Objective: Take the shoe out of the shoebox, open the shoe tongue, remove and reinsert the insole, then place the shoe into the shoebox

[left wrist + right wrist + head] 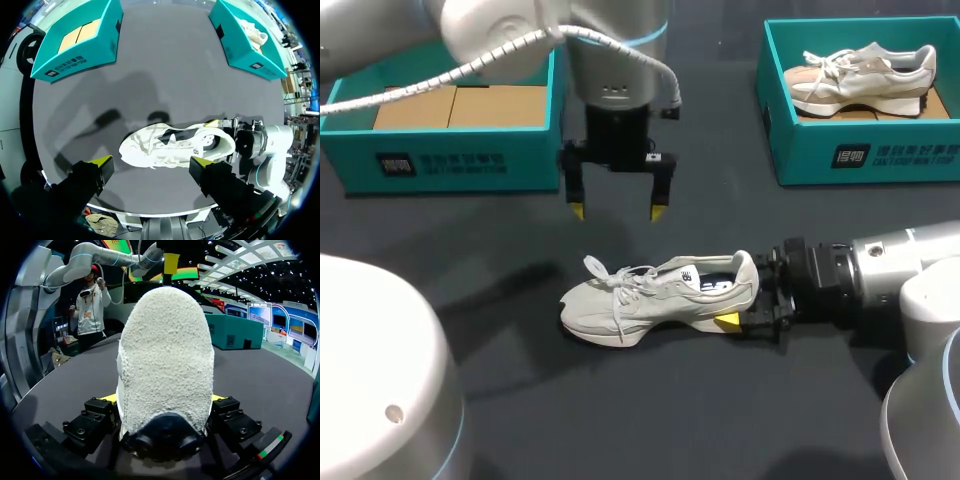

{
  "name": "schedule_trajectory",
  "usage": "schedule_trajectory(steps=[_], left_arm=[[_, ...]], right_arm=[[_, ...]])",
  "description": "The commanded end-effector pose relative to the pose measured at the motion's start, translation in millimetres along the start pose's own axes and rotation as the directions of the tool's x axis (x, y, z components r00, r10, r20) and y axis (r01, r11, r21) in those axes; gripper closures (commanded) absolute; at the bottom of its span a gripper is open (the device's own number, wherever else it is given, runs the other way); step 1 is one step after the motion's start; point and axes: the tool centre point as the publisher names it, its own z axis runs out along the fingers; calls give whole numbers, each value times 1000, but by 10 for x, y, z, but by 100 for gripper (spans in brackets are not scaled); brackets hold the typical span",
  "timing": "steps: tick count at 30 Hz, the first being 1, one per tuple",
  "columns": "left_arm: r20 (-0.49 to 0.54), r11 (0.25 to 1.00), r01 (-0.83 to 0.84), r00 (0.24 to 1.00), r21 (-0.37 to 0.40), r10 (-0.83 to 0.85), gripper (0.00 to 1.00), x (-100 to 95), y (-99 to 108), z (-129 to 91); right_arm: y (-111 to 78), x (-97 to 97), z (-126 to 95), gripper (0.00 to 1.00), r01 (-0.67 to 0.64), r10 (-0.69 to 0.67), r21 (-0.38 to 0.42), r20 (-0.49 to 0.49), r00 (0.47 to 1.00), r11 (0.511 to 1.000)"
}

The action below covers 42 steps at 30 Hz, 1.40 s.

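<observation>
A pale grey-white shoe (655, 295) lies on its sole on the dark table, toe to the left and laces loose. From the right, my right gripper (740, 298) is at the shoe's heel. In the right wrist view the fuzzy heel (165, 360) fills the gap between its fingers, which press on both sides. My left gripper (617, 211) hangs open above the table just behind the shoe. Seen from the left wrist, the shoe (175, 142) lies below and ahead of the left gripper's (150, 162) spread yellow tips.
A teal shoebox (440, 160) with a cardboard insert stands at the back left. A second teal shoebox (860, 155) at the back right holds another shoe (860, 75). Bare dark tabletop surrounds the shoe at the front.
</observation>
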Motion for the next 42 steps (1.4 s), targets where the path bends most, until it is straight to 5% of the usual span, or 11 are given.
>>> schedule_trajectory(steps=[1,4,12,19,42], left_arm=[[20,1000,0,1000,-7,0,0,82,-29,-13],[92,1000,12,996,19,-14,0,242,-22,149],[171,994,1,985,-108,17,0,683,20,349],[229,991,49,973,-123,-20,0,911,59,518],[402,972,152,913,-181,-68,0,924,135,1001]], right_arm=[[0,-1,2,100,0,0,3,1,1000,1000],[0,-1,2,100,0,0,3,1,1000,1000],[0,-1,2,100,0,0,3,1,1000,1000],[0,-1,2,100,0,0,3,1,1000,1000],[0,-1,2,100,0,0,3,1,1000,1000]])
